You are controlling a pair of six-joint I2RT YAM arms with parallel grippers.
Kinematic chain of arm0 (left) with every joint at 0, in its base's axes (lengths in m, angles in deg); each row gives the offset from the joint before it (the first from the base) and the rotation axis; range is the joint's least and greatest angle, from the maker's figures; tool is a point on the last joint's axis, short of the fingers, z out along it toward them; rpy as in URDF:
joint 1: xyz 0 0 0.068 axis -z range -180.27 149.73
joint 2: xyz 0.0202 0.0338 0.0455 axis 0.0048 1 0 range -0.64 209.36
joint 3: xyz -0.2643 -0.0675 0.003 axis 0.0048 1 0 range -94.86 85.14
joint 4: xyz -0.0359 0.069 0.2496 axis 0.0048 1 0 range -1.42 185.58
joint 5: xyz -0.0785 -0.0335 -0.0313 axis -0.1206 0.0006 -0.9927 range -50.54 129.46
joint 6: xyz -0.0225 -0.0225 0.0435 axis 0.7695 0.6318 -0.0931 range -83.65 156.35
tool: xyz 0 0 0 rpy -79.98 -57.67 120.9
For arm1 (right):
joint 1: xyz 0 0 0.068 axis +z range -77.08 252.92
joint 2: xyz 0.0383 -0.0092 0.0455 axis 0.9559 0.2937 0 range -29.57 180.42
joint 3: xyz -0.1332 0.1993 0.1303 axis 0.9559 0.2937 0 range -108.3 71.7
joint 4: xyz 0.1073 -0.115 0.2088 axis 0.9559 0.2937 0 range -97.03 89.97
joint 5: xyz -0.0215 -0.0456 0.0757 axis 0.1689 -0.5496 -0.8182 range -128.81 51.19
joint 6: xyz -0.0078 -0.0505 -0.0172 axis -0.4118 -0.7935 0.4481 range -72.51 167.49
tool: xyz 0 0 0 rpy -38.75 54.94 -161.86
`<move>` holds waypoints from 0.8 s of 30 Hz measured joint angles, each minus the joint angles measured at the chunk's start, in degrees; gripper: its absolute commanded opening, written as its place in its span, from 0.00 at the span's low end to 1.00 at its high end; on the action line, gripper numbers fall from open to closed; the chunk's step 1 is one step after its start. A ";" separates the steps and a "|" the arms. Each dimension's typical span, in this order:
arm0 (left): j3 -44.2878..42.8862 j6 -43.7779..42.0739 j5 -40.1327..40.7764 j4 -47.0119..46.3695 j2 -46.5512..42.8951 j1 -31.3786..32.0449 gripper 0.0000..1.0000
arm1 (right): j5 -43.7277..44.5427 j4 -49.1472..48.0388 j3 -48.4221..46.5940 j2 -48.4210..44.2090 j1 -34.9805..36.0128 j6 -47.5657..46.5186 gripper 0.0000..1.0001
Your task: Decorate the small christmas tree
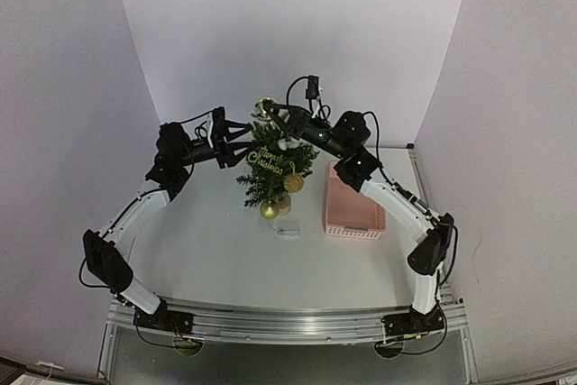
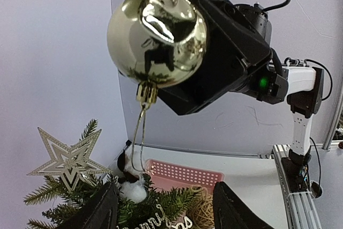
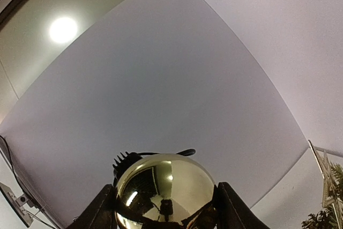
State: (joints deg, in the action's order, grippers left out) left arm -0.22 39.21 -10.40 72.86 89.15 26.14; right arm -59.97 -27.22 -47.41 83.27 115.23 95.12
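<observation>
Gold bauble (image 3: 163, 183) held in right gripper (image 3: 166, 203) | small christmas tree (image 1: 270, 173) below | left gripper (image 2: 166, 210) wide beside it

You had a mirror-shiny gold bauble (image 2: 156, 37) above the black-fingered left gripper (image 2: 165, 210). Beneath it the small christmas tree (image 2: 51, 191) was dark green, with a pale gold glitter star (image 2: 67, 158) to the left. Ahead sat a pink basket (image 2: 185, 174) dotted with holes.

I have the small christmas tree (image 1: 275, 164) standing on the table's (image 1: 207, 250) far half, midway between its left and right edges. The basket (image 1: 353, 205) lies just right of it, and a small object (image 1: 288, 230) just before it. A ball (image 2: 157, 38) sits above the treetop in my right gripper (image 1: 267, 111). A star (image 2: 67, 160) stands on the upper branches.
</observation>
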 measured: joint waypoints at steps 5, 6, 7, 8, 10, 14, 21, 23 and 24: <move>-0.95 -0.02 0.95 -0.09 0.00 -0.13 0.64 | -0.35 -0.03 -0.74 1.03 0.23 0.46 0.32; -1.34 -0.27 1.45 0.03 0.00 -0.15 0.60 | -0.45 -0.10 -1.29 1.33 0.23 0.52 0.32; -1.77 -0.59 2.06 0.17 0.00 -0.19 0.56 | -0.58 -0.16 -1.94 1.67 0.23 0.60 0.32; -2.09 -0.92 2.67 0.23 0.00 -0.22 0.52 | -0.73 -0.24 -2.48 1.97 0.23 0.67 0.31; -2.69 -1.69 3.47 0.19 0.00 -0.22 0.49 | -1.02 -0.45 -3.29 2.40 0.23 0.78 0.31; -3.42 -3.22 3.49 0.65 0.00 -0.26 0.43 | -1.25 -0.74 -3.56 2.68 0.28 0.90 0.31; -5.75 -5.91 5.86 3.38 0.68 -0.26 0.38 | -1.39 -0.80 -4.57 3.82 0.28 1.13 0.30; -5.80 -6.10 6.04 3.48 0.82 -0.26 0.37 | -1.44 -0.82 -5.36 4.43 0.28 1.35 0.30; -5.80 -6.17 6.05 3.50 0.98 -0.26 0.36 | -1.49 -0.83 -5.49 4.60 0.28 1.42 0.30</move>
State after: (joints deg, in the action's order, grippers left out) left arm -6.01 33.04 -4.36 76.37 90.14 25.88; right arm -61.47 -28.04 -52.91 87.87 115.51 96.55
